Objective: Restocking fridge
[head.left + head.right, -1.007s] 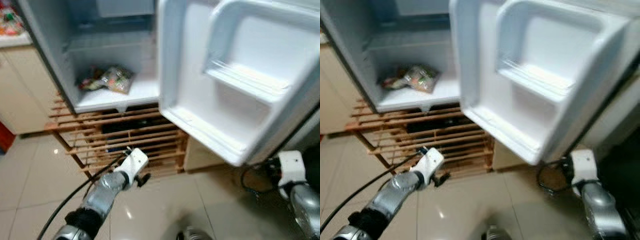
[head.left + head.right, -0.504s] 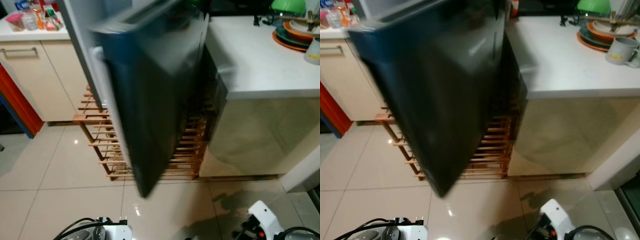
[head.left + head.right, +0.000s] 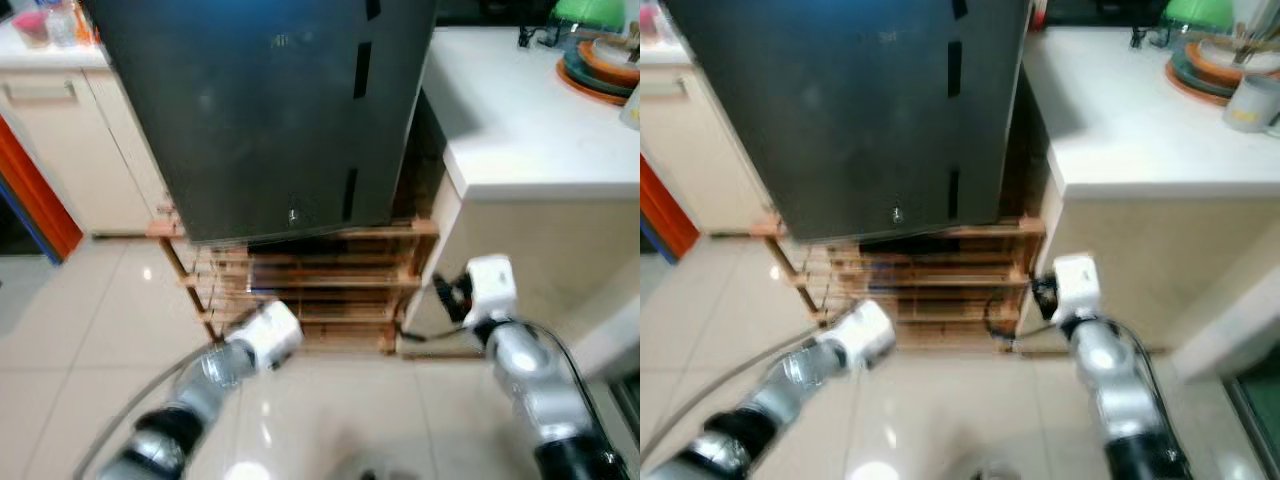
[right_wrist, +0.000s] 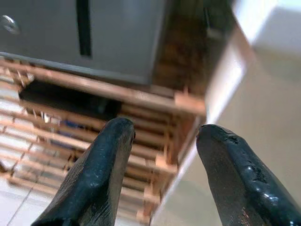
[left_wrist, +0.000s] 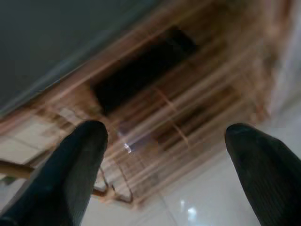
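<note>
Kitchen corner, tiled floor [image 3: 60, 330]
Wooden rack [image 3: 330, 290] centre; white counter [image 3: 520, 130] with stacked plates [image 3: 598, 70] upper right.

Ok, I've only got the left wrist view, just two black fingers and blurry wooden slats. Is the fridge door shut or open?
Observer: Shut. The dark fridge door sits closed above the wooden rack.
Operator: What's the right gripper doing?
Observer: The right gripper is open, holding nothing, pointed at the rack's right corner.
Operator: What's right of the fridge?
Observer: A white counter with stacked plates and a mug.
</note>
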`<state>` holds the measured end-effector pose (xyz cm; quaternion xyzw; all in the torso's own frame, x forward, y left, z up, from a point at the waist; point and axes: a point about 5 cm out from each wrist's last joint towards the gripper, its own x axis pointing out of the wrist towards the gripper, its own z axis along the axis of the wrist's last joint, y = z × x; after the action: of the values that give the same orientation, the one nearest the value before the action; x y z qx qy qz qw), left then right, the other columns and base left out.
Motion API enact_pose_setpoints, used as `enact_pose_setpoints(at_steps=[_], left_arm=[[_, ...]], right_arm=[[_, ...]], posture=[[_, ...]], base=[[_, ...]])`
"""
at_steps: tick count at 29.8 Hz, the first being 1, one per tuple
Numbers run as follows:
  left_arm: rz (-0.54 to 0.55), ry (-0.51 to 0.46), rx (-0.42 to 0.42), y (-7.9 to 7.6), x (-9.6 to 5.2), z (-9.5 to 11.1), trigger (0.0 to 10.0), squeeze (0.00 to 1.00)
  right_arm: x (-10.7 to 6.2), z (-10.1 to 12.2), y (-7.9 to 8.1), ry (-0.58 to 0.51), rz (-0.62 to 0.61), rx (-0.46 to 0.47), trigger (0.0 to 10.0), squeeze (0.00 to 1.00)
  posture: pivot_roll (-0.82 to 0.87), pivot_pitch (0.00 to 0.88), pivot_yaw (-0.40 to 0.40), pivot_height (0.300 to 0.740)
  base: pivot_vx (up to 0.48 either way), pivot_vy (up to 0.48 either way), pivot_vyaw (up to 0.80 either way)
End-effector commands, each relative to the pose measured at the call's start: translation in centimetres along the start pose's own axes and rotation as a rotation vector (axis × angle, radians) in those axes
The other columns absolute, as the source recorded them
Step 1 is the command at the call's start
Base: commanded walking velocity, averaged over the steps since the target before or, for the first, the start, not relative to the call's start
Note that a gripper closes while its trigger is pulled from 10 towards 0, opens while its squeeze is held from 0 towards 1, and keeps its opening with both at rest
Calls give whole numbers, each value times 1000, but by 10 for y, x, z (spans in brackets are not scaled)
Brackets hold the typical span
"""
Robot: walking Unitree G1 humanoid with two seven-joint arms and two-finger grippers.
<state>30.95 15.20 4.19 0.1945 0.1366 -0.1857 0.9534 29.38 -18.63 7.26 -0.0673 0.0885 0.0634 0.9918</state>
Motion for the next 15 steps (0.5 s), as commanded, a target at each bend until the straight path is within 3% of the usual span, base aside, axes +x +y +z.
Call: enact_pose_setpoints(at_steps=[1, 2, 3, 4, 5, 7, 8, 10, 11, 15], left_arm=[[35, -100, -108, -4, 1, 18, 10000, 0], [81, -170, -158, 2, 0, 33, 10000, 0], [81, -170, -158, 2, 0, 33, 10000, 0], [144, -266, -227, 7, -3, 53, 10000, 0], [144, -266, -227, 7, -3, 53, 10000, 0], [226, -410, -323, 14, -13, 79, 10000, 0], [226, -410, -323, 14, -13, 79, 10000, 0], [259, -474, -348, 18, -16, 90, 10000, 0], [260, -473, -356, 22, -16, 91, 10000, 0], [230, -459, -348, 27, -15, 94, 10000, 0]], right_arm=[[3, 3, -1, -22, -39, 8, 10000, 0], [6, 7, 1, -41, -52, 17, 10000, 0], [6, 7, 1, -41, -52, 17, 10000, 0], [11, 16, 3, -68, -70, 27, 10000, 0], [11, 16, 3, -68, -70, 27, 10000, 0], [20, 35, 9, -129, -70, 23, 10000, 0], [20, 35, 9, -129, -70, 23, 10000, 0], [33, 56, 13, -193, -76, 16, 10000, 0], [40, 69, 14, -236, -97, 34, 10000, 0], [48, 89, 20, -305, -112, 69, 10000, 0]], posture=[[-56, 0, -48, 740], [-56, 0, -48, 740], [-56, 0, -48, 740], [-38, 0, -82, 740], [-38, 0, -82, 740], [-38, 0, -105, 740], [-38, 0, -105, 740], [-46, 0, -105, 740], [-50, 0, -83, 740], [-50, 0, -55, 740]], base=[[0, 0, 0], [0, 0, 0], [0, 0, 0], [0, 0, 0], [0, 0, 0], [0, 0, 0], [0, 0, 0], [0, 0, 0], [0, 480, 0], [0, 480, -200]])
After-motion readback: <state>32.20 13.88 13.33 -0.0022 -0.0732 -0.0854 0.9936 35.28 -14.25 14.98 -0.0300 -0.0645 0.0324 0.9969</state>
